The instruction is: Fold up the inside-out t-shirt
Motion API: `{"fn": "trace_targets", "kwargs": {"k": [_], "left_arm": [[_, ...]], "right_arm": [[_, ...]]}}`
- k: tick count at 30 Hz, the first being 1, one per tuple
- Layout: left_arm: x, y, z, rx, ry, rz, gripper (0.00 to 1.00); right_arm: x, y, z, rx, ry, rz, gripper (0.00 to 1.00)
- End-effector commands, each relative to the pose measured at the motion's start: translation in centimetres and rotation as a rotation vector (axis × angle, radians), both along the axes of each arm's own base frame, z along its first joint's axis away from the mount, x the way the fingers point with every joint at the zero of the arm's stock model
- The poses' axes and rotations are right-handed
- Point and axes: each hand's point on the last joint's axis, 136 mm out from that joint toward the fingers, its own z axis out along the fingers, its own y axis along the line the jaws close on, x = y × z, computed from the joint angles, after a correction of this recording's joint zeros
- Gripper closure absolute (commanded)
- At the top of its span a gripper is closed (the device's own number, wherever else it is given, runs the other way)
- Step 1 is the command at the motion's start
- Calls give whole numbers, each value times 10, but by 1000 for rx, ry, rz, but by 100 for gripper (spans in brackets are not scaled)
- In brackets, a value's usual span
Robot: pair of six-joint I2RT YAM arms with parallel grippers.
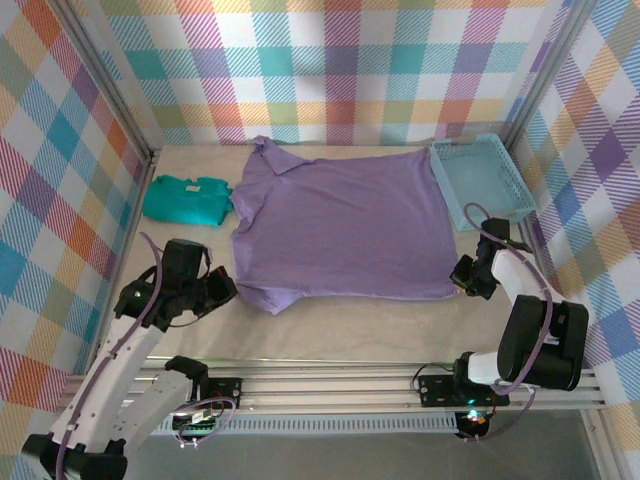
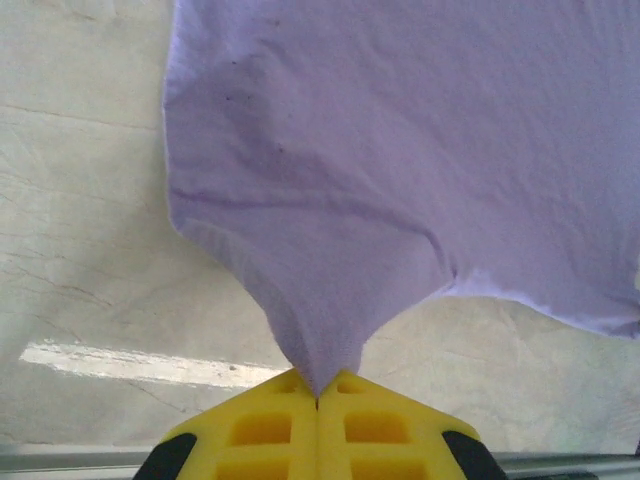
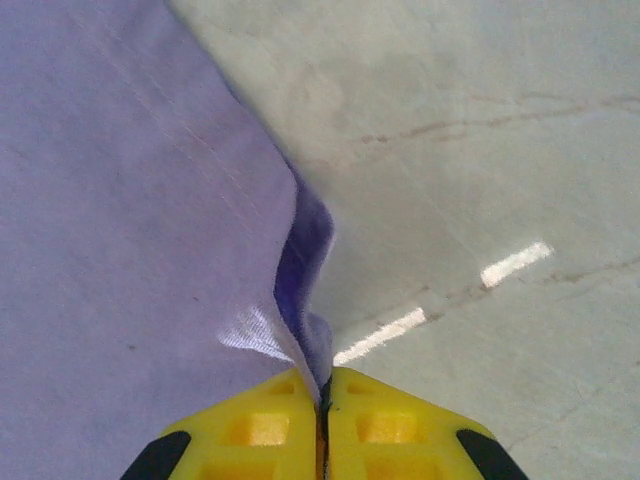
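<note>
The lavender-purple t-shirt (image 1: 340, 225) lies spread flat across the middle of the table, collar at the far left. My left gripper (image 1: 228, 290) is shut on the shirt's near left corner; in the left wrist view the cloth (image 2: 400, 170) narrows to a point between the yellow fingers (image 2: 260, 425). My right gripper (image 1: 460, 277) is nearly shut on the near right corner, where the shirt's hem (image 3: 300, 270) folds up into the yellow fingers (image 3: 385, 425). No lettering shows on the shirt.
A teal-green folded garment (image 1: 186, 198) lies left of the shirt by the left wall. A light blue basket (image 1: 487, 180) stands at the back right. Bare table (image 1: 350, 325) runs along the near edge, with plaid walls around.
</note>
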Motion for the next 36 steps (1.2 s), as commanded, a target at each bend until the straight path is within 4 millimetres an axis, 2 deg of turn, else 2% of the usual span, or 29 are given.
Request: {"fn": "trace_targets", "kwargs": {"k": [1,9,17,26,32,36], "left_arm": [[15,-1,10,0,-41,-33,100],[58,7,31,58,-92,-41,100],[103,16,31,94,-90,-29,100],[142,30,26,92,-71,12,100],[181,30,21,83,-59,14,100],[212,33,4,87,-25,30,100]], "right_arm": [[27,3,14,24,-73,40,88],[62,6,34,31,-126,91,86],[98,10,36,2,-142,125,86],[135,8,43,-44,-161,152,86],[150,6,39,-67,-155,158,85],[165,9,37,-73,-165,168,83]]}}
